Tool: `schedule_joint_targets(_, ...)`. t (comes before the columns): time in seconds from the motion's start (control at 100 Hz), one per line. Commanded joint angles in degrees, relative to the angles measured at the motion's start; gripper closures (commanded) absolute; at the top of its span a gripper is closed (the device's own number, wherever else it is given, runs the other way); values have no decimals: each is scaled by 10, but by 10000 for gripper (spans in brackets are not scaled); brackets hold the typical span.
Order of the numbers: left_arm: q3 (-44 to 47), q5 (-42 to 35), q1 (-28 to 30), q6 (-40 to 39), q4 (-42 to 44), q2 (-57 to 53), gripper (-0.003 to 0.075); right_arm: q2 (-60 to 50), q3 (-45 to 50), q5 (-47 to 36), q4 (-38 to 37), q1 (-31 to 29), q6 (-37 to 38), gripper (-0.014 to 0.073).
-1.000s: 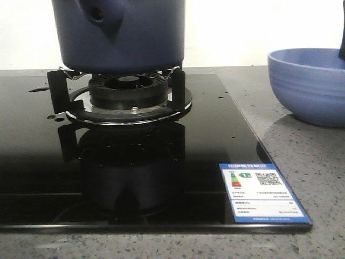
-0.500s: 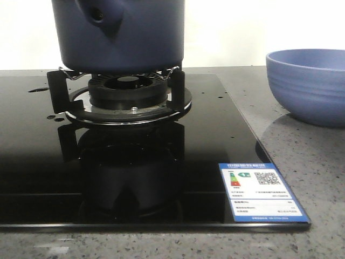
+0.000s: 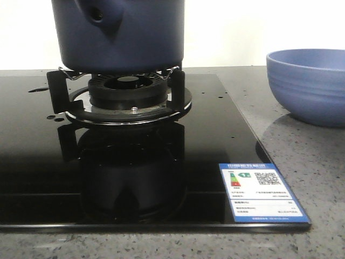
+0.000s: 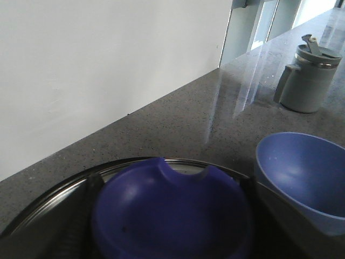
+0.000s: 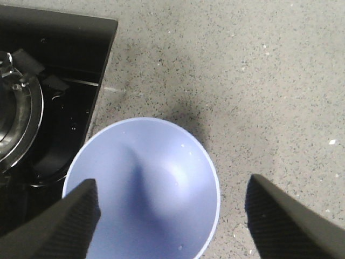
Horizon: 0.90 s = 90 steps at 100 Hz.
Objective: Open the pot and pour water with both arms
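Over on the left of the tabletop (image 3: 318,178), the pot (image 3: 121,35) sits square on the burner's black supports (image 3: 126,89), its handle stub with the round hole turned toward the room. Nothing about it has shifted in the last second. What did change is off at the right: a dark shape that stood at the frame's edge above the bowl (image 3: 307,86) a second ago is gone from the front view, and the bowl itself slid slightly and settled. I'd judge the right arm has let the bowl be and lifted clear — so the bowl looks placed, and the pot is the next business.

The left gripper (image 4: 167,253) hangs close over a round dark-blue dished piece (image 4: 172,213) with a notch in its rim, a dark finger at either side of it; whether it is clamped or loose I cannot tell, nor whether that piece is the lid. Beyond it the bowl lies just beside, and a grey lidded jug (image 4: 307,78) stands well apart.

The right gripper (image 5: 172,216) is spread wide and empty, straight above the bowl, the right finger clear of the rim, the left one overlapping it in view. Left of it runs the cooktop's glass edge (image 5: 105,75); to its right is bare stone — good room to swing.
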Motion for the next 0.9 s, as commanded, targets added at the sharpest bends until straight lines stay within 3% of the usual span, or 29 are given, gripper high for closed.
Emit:
schedule_joint_targets(0.0,-21,11,-4,12,-29,-19,393,-19,-17,-32,11,-4,0,81)
schedule_joint_targets(0.13,-21,7,-4,12,-29,-19,367,-19,-17,-33,11,-4,0,81)
schedule_joint_targets(0.39,-21,12,-4,12,-43,-19,148,-19,-17,-33,11,-4,0,81)
schedule_joint_targets(0.68,-39,53,19,12,-69,-63,147,-19,-17,-26,10,-4,-3,81)
schedule_joint_targets(0.89,-39,53,72,12,-69,-127,160,-19,-17,-33,27,-4,-5,81)
